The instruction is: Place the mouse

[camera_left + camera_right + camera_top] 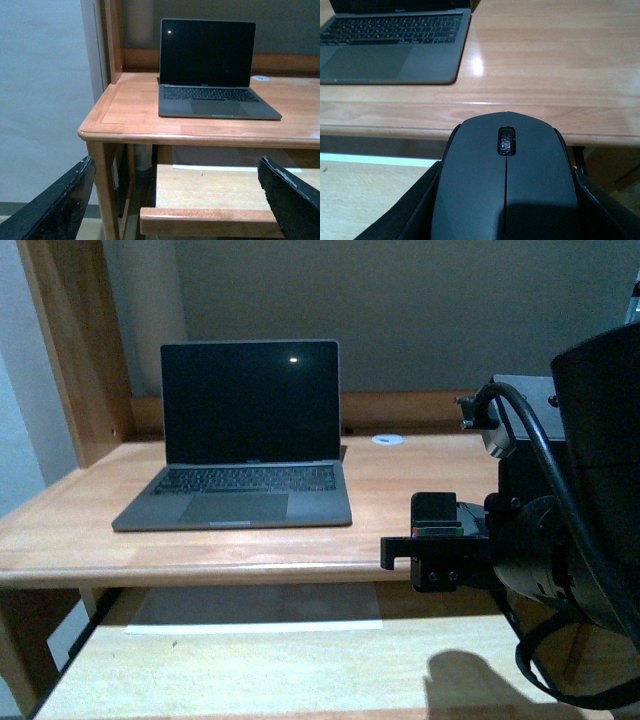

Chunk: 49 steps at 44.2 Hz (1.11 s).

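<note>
Item: mouse (505,175), matte black, domed, no cord seen, scroll wheel (506,139) uppermost. Location: held in the right gripper (506,210), whose black fingers (407,217) close against its two flanks, as the right wrist view shows. Orientation: the long axis runs straight away from the wrist, wheel end leading toward the desk (420,480). The nose sits at the desk's front edge, not yet over the top. Height above the lower shelf (250,660) is hard to judge, and in the front view the mouse itself cannot be made out among the arm's dark parts. Adjacent: grey laptop (240,440), open with a dark screen, standing on the desk to the left of the mouse's line and well apart from it. Bare wood lies directly ahead of the nose, with a small white disc (388,439) near the back. Left gripper (175,200): fingers spread wide, nothing between them, off at the desk's left corner and far from the mouse. Assessment: the right arm alone is placed for the job. The coming move appears to turn on carrying the mouse forward along its own axis onto the clear wood beside the laptop, lifting enough to clear the edge, then releasing.
</note>
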Motion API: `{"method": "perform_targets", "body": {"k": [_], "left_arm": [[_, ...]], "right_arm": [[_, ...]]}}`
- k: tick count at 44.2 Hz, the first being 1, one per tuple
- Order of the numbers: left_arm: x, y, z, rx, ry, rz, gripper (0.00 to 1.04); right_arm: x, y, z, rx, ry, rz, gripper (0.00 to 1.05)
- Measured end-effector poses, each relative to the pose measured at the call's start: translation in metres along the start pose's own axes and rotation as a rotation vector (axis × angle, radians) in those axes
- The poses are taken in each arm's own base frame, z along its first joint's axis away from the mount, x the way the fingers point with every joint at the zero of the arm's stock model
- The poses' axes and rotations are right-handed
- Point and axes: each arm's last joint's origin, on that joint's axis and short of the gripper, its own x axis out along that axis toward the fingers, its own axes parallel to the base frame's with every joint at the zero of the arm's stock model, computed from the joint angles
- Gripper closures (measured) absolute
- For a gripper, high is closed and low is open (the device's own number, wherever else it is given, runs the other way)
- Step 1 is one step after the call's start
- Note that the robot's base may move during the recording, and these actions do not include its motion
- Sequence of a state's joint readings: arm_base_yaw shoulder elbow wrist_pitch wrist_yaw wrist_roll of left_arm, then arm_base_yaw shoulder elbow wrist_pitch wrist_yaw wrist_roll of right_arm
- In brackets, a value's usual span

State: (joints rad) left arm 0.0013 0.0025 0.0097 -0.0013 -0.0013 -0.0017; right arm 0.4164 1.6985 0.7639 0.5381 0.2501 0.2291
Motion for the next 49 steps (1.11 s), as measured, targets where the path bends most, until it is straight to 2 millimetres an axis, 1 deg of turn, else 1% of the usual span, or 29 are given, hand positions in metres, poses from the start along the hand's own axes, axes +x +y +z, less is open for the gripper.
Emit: {"method": "perform_targets", "body": {"k": [7, 24, 28, 31, 32, 34, 38, 39, 41, 45, 49], "left_arm": [[0.000, 0.000, 0.000, 0.000, 0.001, 0.000, 0.07], [0.000, 0.000, 0.000, 0.000, 0.001, -0.001, 0.07], [0.000, 0.000, 0.000, 0.000, 0.001, 0.000, 0.07], [0.000, 0.000, 0.000, 0.000, 0.000, -0.001, 0.07], [0.000, 0.000, 0.000, 0.000, 0.001, -0.002, 0.07], [0.000, 0.000, 0.000, 0.000, 0.002, -0.001, 0.07], [0.000, 0.000, 0.000, 0.000, 0.002, 0.000, 0.07], [0.000, 0.000, 0.000, 0.000, 0.002, 0.000, 0.07], [0.000, 0.000, 0.000, 0.000, 0.001, 0.000, 0.07], [0.000, 0.000, 0.000, 0.000, 0.001, 0.000, 0.07], [0.000, 0.000, 0.000, 0.000, 0.001, -0.001, 0.07]], "right_arm": [[0.003, 0.000, 0.009, 0.016, -0.044, -0.010, 0.41], [0.004, 0.000, 0.008, 0.013, -0.033, -0.012, 0.41], [0.013, 0.001, 0.007, 0.016, -0.020, -0.015, 0.41], [0.032, 0.003, 0.010, 0.020, -0.015, -0.030, 0.41], [0.043, 0.003, 0.011, 0.023, -0.004, -0.039, 0.41], [0.058, 0.002, 0.012, 0.023, 0.010, -0.057, 0.41], [0.079, 0.000, 0.012, 0.024, 0.031, -0.098, 0.41], [0.088, -0.002, 0.012, 0.027, 0.043, -0.116, 0.41], [0.098, -0.005, 0.013, 0.033, 0.054, -0.129, 0.41], [0.131, -0.019, 0.018, 0.071, 0.077, -0.179, 0.41], [0.147, -0.026, 0.022, 0.093, 0.082, -0.198, 0.41]]}}
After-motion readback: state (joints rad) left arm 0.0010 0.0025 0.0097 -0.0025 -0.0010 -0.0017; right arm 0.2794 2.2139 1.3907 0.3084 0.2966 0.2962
